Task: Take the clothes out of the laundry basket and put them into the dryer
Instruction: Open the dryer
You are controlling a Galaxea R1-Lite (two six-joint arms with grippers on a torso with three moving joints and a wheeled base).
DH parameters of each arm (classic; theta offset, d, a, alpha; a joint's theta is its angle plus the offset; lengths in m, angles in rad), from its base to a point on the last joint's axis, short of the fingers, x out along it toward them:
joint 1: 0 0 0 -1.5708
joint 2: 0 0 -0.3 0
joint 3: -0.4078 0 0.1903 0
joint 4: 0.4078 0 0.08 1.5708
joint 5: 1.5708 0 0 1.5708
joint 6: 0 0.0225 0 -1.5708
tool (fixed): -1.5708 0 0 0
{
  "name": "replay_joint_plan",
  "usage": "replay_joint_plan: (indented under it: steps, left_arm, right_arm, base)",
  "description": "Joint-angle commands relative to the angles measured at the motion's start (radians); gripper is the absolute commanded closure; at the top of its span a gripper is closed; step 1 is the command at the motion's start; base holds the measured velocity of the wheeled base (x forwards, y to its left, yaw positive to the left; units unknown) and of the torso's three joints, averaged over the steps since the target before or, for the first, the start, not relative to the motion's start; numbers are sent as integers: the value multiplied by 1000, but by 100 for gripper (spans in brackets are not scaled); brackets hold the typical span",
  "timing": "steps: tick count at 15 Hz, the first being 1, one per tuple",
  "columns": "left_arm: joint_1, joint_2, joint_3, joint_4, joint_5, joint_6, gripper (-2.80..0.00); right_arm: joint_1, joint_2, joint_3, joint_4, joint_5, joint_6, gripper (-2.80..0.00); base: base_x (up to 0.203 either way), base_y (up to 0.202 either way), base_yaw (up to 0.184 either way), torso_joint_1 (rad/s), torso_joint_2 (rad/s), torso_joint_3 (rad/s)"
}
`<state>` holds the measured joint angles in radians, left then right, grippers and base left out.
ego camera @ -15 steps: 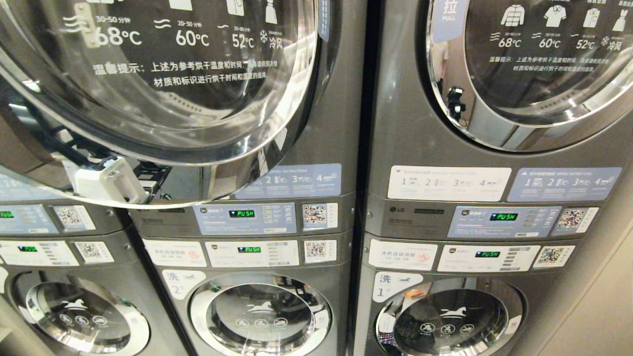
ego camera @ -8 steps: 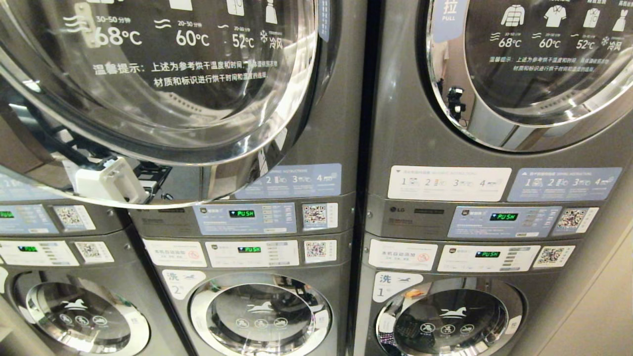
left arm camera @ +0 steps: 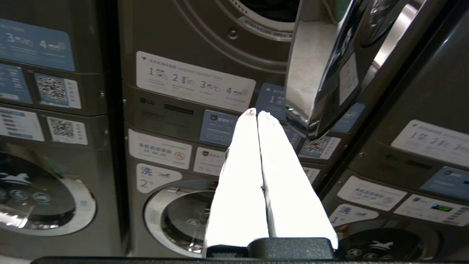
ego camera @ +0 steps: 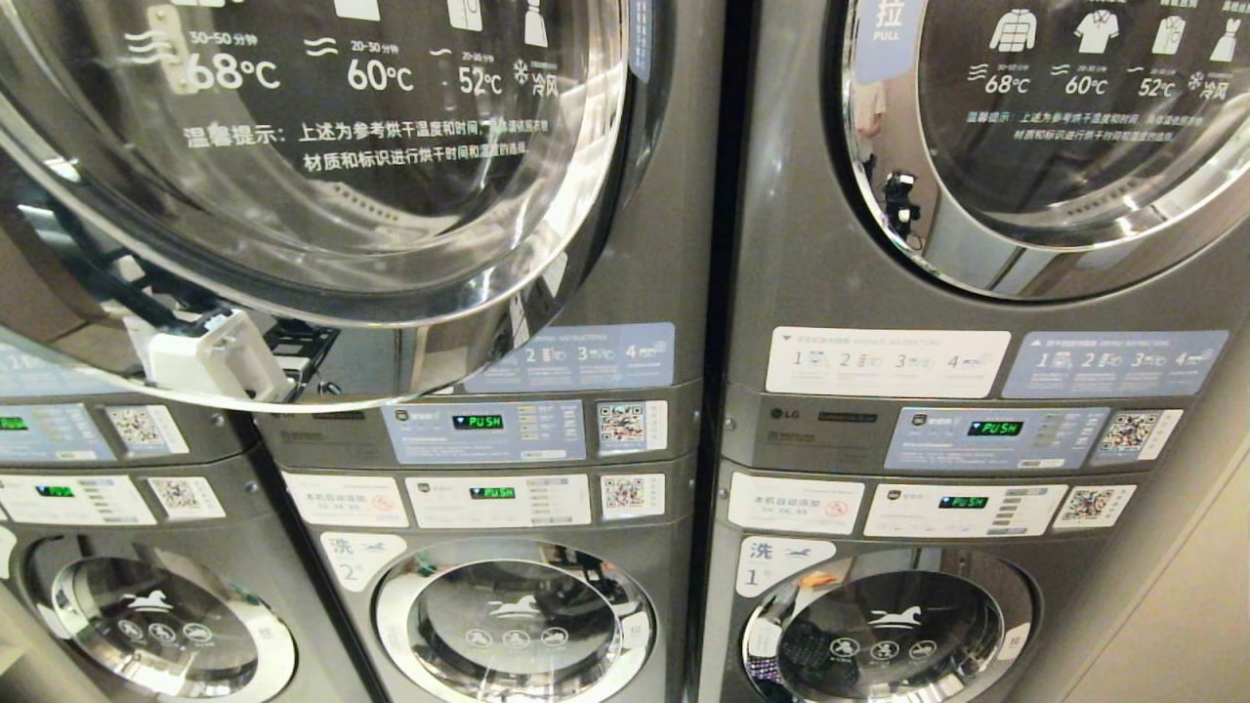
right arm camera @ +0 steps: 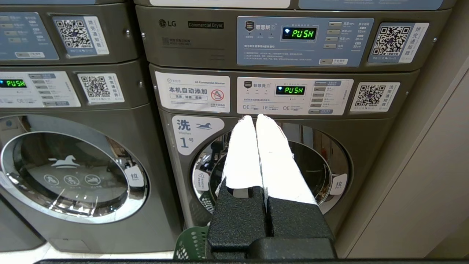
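The dryer (ego camera: 645, 293) over washer 2 has its round glass door (ego camera: 293, 195) swung open towards me. In the left wrist view my left gripper (left arm camera: 256, 112) is shut and empty, its white fingers pointing at the panel just under the dryer's drum opening (left arm camera: 256, 25), beside the edge of the open door (left arm camera: 322, 73). My right gripper (right arm camera: 254, 116) is shut and empty, low in front of washer 1 (right arm camera: 329, 157). A corner of the green laundry basket (right arm camera: 190, 247) shows on the floor behind it. The clothes are out of view. Neither gripper appears in the head view.
Grey stacked machines fill the view: a closed dryer door (ego camera: 1055, 127) at the upper right, closed washer doors (ego camera: 513, 620) below, control panels with green displays (ego camera: 479, 422). A beige wall (right arm camera: 432, 176) bounds the right side.
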<state>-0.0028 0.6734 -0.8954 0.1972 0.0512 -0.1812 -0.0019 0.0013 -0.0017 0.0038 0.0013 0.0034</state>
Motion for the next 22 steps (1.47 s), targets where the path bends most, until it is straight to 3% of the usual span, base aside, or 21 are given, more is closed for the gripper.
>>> replay_joint_plan:
  steps: [1,11,22]
  left_arm:
    - [2,-3,18,-1,15,16,0]
    - [3,-32,53,1,29,46,0]
    - [3,22,47,-5,31,56,0]
  right_arm:
    - [-1,0,0,0,0,0,0]
    - [0,0,0,-1,0,0,0]
    - [0,0,0,0,0,0,0]
  base:
    - [0,0,0,0,0,0]
    - [0,0,0,0,0,0]
    - [0,0,0,2,3,109]
